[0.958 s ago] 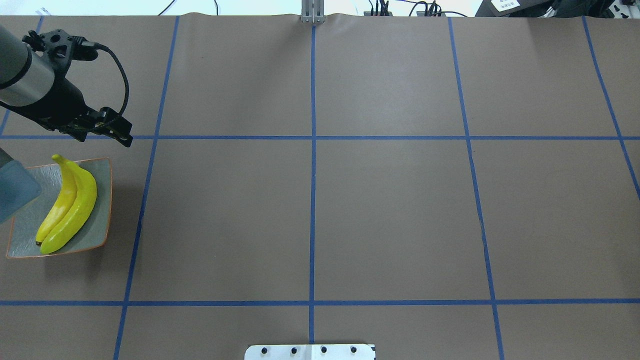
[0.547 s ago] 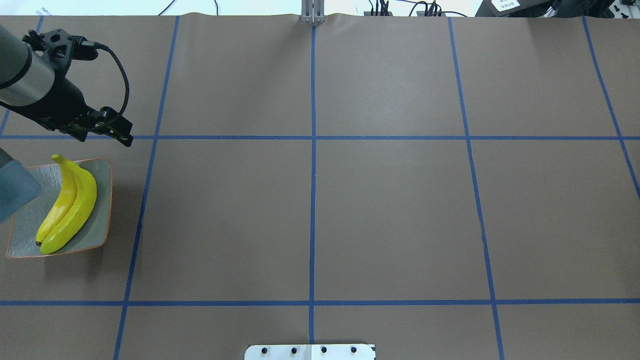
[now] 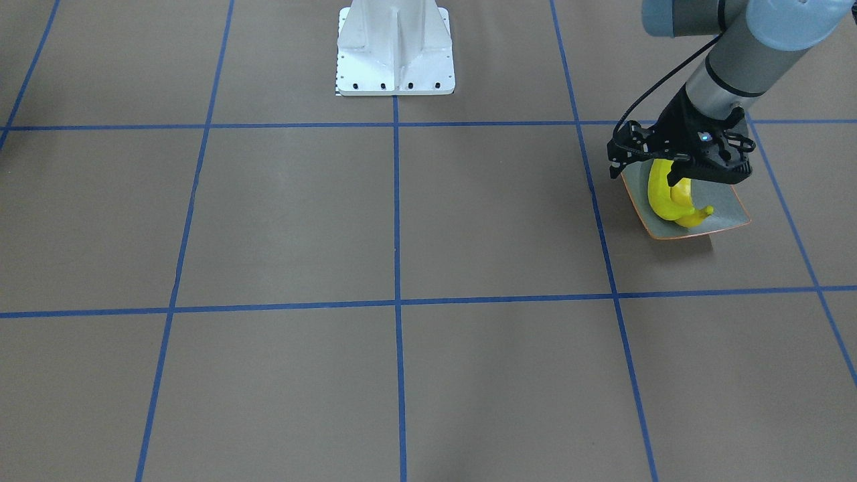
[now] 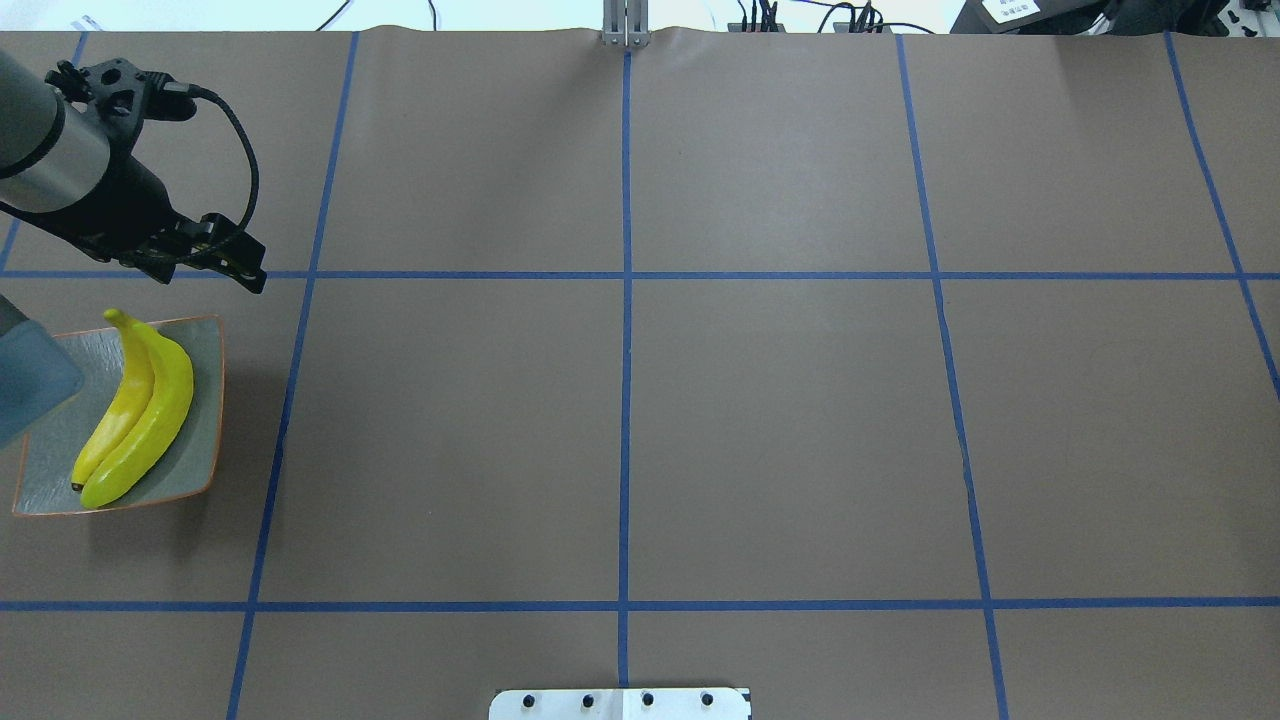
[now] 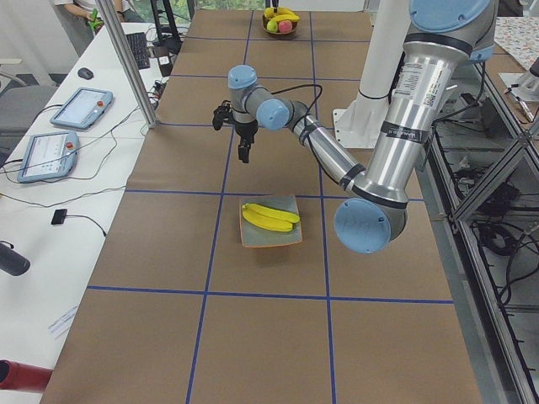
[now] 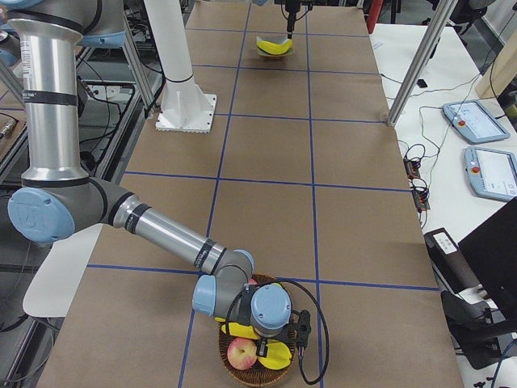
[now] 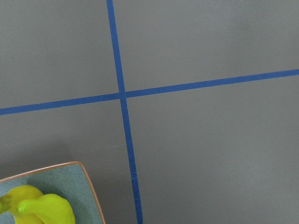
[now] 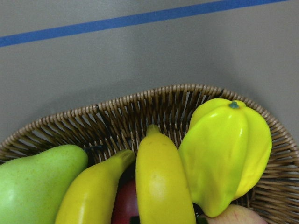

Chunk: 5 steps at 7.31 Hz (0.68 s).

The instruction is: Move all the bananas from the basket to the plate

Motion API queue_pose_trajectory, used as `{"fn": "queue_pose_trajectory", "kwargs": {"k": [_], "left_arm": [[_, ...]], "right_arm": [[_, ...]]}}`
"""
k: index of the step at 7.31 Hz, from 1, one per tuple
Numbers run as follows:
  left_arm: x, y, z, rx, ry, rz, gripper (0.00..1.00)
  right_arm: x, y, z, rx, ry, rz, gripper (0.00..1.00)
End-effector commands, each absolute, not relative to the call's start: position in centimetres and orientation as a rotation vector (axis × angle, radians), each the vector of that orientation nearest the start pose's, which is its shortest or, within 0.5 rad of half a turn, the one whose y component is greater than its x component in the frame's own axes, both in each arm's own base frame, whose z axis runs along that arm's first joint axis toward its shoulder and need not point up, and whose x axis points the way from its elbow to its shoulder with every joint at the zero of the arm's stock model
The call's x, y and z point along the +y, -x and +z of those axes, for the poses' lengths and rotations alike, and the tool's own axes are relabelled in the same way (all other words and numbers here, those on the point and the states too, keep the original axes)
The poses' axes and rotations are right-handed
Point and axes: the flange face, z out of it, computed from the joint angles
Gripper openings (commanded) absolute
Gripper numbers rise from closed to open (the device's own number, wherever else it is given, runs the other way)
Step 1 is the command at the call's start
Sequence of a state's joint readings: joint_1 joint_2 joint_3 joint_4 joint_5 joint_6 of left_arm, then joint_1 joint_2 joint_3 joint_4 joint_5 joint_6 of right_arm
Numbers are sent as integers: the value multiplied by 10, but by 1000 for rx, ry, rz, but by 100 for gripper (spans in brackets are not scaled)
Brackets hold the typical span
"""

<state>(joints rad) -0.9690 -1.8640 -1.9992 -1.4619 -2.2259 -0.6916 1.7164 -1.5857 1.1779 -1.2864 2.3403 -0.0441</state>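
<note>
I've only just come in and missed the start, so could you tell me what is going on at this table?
The robot looks about halfway through moving fruit across. Two bananas lie side by side on the plate, and the left gripper hovers off the plate's far edge, apparently holding nothing. Two more bananas lie in the basket among other fruit, and the right gripper hangs right over them. Whether it is open cannot be told.
</note>
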Motion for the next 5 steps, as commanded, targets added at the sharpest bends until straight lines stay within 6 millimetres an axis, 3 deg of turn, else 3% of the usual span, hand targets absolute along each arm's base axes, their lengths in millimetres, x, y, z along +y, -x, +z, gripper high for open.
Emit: {"fn": "queue_pose_trajectory", "kwargs": {"k": [1, 2, 4, 5], "left_arm": [[-490, -251, 318, 861, -76, 98, 99], [-490, -251, 317, 861, -77, 98, 99], [-492, -255, 315, 864, -67, 81, 99], [-492, -256, 311, 874, -74, 79, 100]], "right_arm": [[-436, -163, 806, -774, -38, 157, 0], [-443, -167, 789, -767, -76, 144, 0], [-468, -168, 733, -763, -177, 110, 0], [-485, -139, 707, -769, -187, 66, 0]]}}
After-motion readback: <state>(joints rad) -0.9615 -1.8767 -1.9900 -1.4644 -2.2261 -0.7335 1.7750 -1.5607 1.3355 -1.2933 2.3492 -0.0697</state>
